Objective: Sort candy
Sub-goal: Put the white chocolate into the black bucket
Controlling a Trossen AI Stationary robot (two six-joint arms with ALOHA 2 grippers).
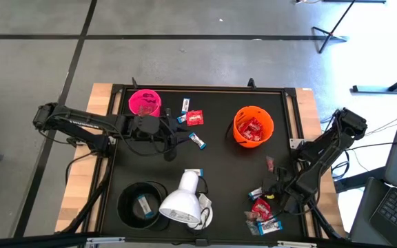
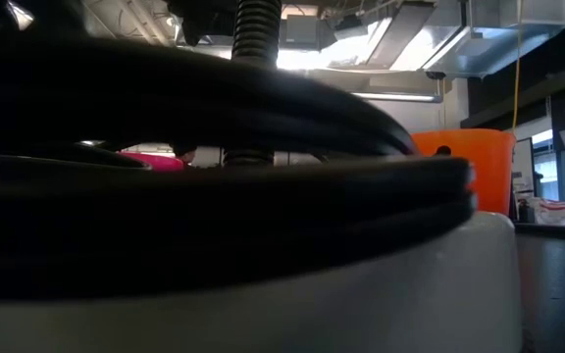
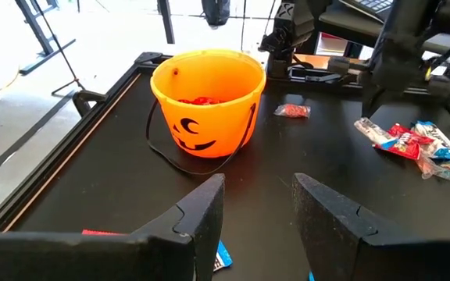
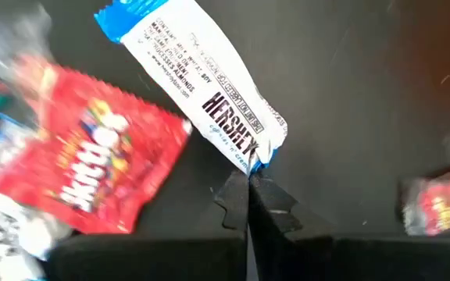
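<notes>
My right gripper (image 4: 250, 204) is at the near right of the black mat (image 1: 219, 165), shut on a slim white-and-blue candy bar (image 4: 201, 86). A red crinkly packet (image 4: 92, 168) lies beside the bar, among a small pile of candy (image 1: 264, 213). My left gripper (image 3: 260, 215) hovers open at the far left of the mat (image 1: 172, 143), facing the orange cup (image 3: 205, 101), which holds red packets. More candy (image 1: 195, 118) lies near the pink cup (image 1: 144, 102). My right gripper pinches the bar's near end, at the blue crimped edge (image 4: 258, 160), between its two fingertips. The fingers come from above, pointing steeply down. The bar stretches away from the fingers, slanted; whether its far end is clear of the mat, I cannot tell.
A black cup (image 1: 142, 204) with one bar inside stands at the near left, a white lamp head (image 1: 182, 202) beside it. A small pinkish piece (image 1: 269, 162) lies between the orange cup and the pile. A raised black frame (image 1: 291, 110) rims the mat.
</notes>
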